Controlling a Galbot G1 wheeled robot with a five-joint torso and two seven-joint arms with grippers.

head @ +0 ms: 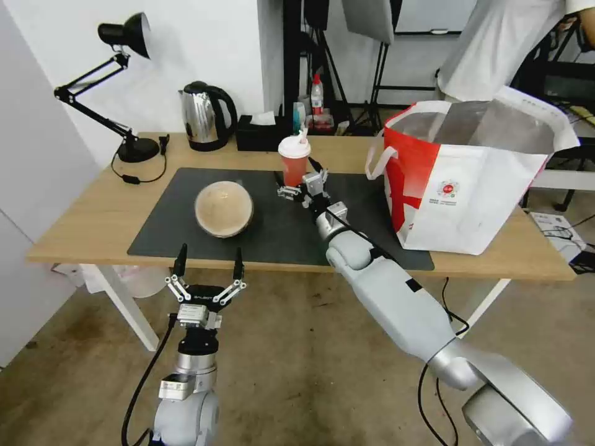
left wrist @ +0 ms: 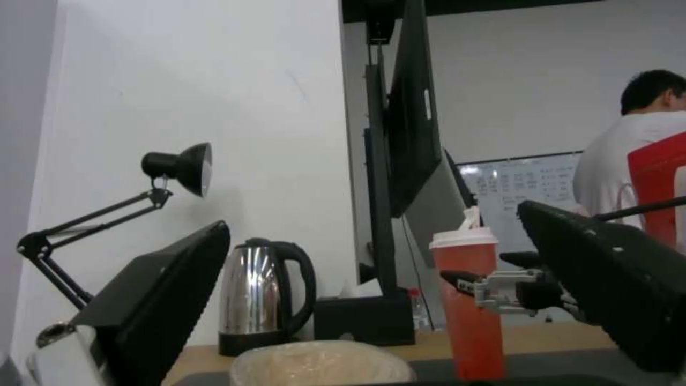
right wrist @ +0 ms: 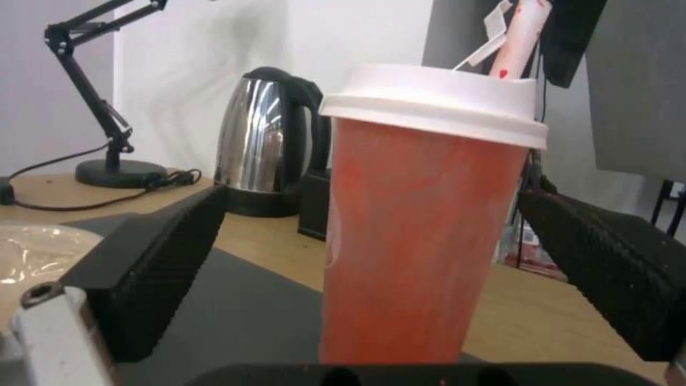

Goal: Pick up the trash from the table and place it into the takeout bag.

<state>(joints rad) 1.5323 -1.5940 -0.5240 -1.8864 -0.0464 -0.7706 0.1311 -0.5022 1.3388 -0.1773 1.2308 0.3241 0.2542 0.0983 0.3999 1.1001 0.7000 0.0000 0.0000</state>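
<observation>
On the far left of the long light-wood surface (head: pixel 93 217) stand a black folding desk lamp (head: pixel 121 37) and, further along the back edge, a polished steel kettle with a black handle (head: pixel 204 116); neither belongs to the job. Below the near edge the left gripper (head: pixel 209 265) hangs off the surface, jaws spread wide and holding nothing, pointed toward the round beige bowl (head: pixel 224 209) lying on the dark grey rectangular mat (head: pixel 167 217). That bowl looks thin, light and film-covered, so it would probably flex; one wall pinched at the rim seems the safer hold.

Toward the middle, the tall red drink cup with a white lid and straw (head: pixel 294 160) stands upright at the back edge of the mat. The right gripper (head: pixel 302 188) is level with its upper body, jaws wide open on either side of the cup and not yet touching it. The cup is likely smooth and easy to tip or crush; mid-height below the lid, squeezed gently, looks best.

At the right end sits the large boxy white takeout bag with a red side panel and silver foil lining (head: pixel 471 186), mouth open.
</observation>
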